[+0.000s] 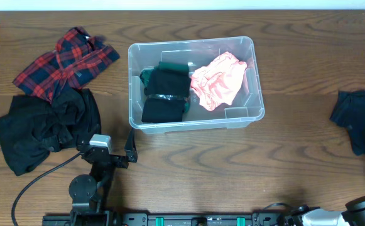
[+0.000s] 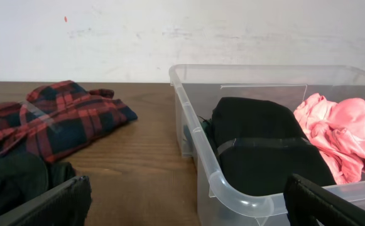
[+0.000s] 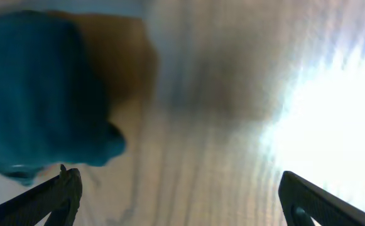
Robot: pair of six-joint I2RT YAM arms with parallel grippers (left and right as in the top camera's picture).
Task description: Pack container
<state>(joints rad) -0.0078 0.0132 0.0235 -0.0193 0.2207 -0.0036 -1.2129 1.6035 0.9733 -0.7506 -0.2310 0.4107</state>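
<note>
One container, three loose garments: plaid, black, navy; left pincer, right pincer spread.

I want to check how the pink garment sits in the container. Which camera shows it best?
The overhead view: the whole pink garment shows, crumpled in the right half of the container beside a black garment. The left wrist view shows it side-on, partly behind the wall. The right wrist view misses it.
</note>
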